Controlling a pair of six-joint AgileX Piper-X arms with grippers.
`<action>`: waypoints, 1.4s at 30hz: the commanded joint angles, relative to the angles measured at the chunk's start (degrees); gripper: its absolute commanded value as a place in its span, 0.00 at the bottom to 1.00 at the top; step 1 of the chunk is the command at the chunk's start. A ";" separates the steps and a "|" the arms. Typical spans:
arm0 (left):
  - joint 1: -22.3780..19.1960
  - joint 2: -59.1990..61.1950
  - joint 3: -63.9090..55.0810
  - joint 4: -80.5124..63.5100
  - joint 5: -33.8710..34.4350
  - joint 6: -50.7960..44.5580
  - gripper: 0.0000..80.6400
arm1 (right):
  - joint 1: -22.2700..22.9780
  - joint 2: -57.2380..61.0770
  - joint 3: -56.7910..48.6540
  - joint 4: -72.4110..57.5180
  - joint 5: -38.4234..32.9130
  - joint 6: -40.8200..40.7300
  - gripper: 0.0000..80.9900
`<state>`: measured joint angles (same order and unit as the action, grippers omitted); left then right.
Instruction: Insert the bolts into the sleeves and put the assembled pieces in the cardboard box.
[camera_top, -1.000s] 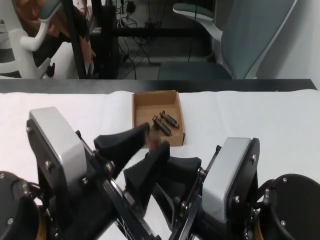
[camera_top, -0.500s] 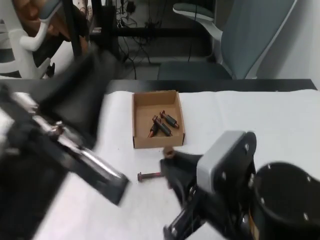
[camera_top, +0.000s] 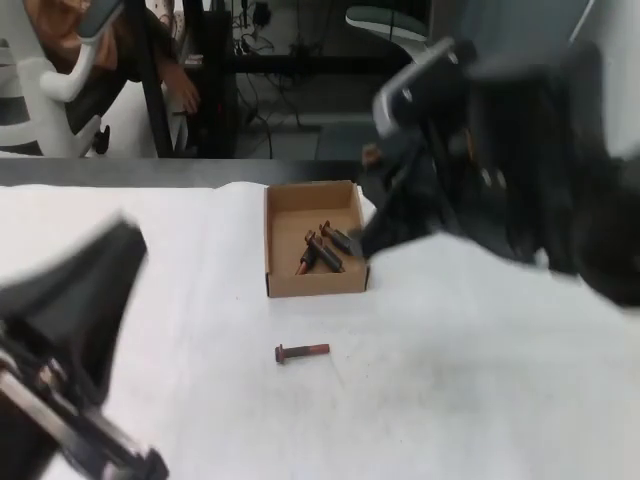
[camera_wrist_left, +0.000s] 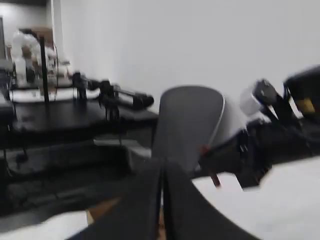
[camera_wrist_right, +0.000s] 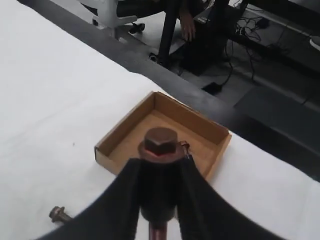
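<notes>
My right gripper (camera_wrist_right: 159, 170) is shut on a bolt-and-sleeve piece (camera_wrist_right: 159, 142): a copper hex head over a dark sleeve. It hangs near the far right corner of the cardboard box (camera_wrist_right: 127, 134). In the high view that gripper (camera_top: 385, 185) shows blurred, raised at the box's (camera_top: 290, 205) right rim. Assembled pieces (camera_top: 328, 247) lie in the box. A loose reddish bolt (camera_top: 302, 351) lies on the white cloth in front of the box, also seen as a bolt (camera_wrist_right: 59, 215) in the right wrist view. My left gripper (camera_wrist_left: 162, 170) is shut with nothing in it and points across the bench.
White cloth (camera_top: 480, 360) covers the bench, with open room right of the loose bolt. The left arm (camera_top: 70, 330) fills the near left corner, blurred. A black bench edge (camera_top: 120, 172) runs behind the box. Office chairs and a desk stand beyond.
Both arms have left the near middle: the left swung to the near left, the right rose toward the box with its piece. The loose bolt on the cloth came into sight.
</notes>
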<state>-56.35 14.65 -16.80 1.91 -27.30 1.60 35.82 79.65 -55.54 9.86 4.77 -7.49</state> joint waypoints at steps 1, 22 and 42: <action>-0.21 -1.08 -0.01 11.19 0.11 -8.01 0.02 | -1.93 5.84 -8.80 4.42 -4.30 -0.67 0.01; -0.21 -1.07 -0.01 16.72 4.72 -12.42 0.02 | -4.10 44.60 -49.63 33.11 -3.39 -5.82 0.01; -0.21 -1.07 -0.01 16.72 4.72 -12.42 0.02 | -6.36 45.36 -51.10 35.93 -11.13 -3.23 0.79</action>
<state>-56.35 13.92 -16.72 18.55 -22.60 -10.24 29.12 126.23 -105.45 43.81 -2.12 -9.89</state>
